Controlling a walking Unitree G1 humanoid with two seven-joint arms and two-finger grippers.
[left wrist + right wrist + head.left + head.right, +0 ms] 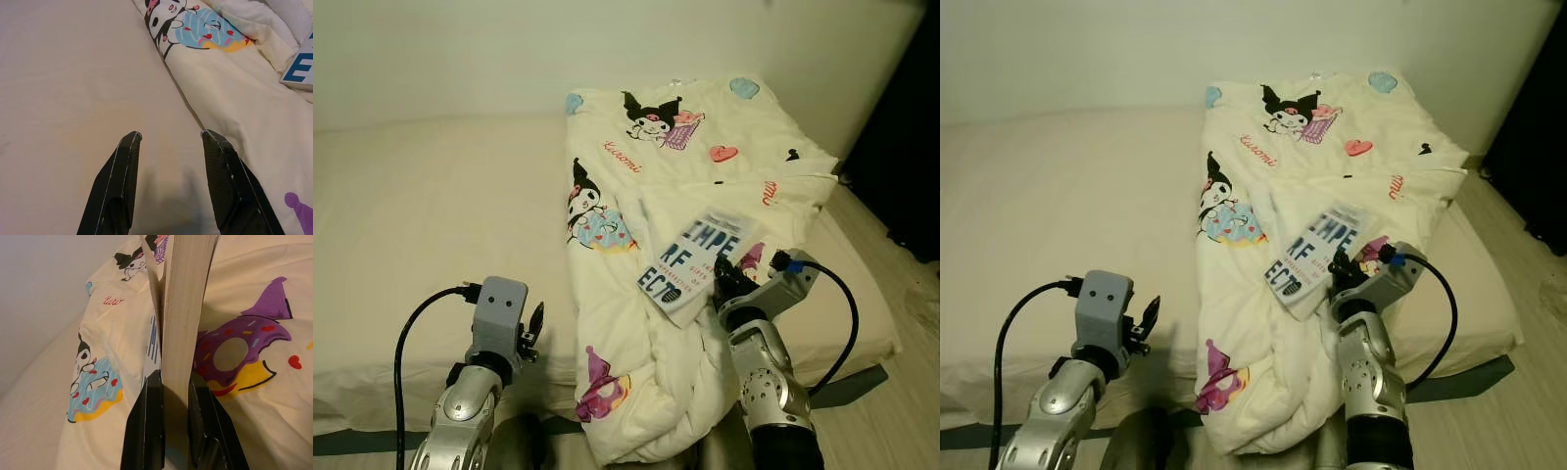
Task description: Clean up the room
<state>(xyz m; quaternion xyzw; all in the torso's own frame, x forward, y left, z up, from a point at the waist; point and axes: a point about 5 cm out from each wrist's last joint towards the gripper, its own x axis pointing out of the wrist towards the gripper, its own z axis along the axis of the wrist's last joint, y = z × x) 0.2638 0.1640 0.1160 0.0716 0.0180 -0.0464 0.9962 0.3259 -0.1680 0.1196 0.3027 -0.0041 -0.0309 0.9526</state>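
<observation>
Nearest us, our left gripper point(168, 142) hovers with fingers spread and empty over the bare sheet point(421, 225), while our right gripper point(168, 396) is clamped on the right edge of the book point(697, 257), which lies tilted on the rumpled quilt point(705, 166) near the bed's right side. We judge the hold risky: the fingers pinch only a narrow strip of a thick, smooth-covered paperback, so it could pivot, fan open or slip. Beyond, the soft, puffy cartoon-print quilt runs to the plain wall.
</observation>
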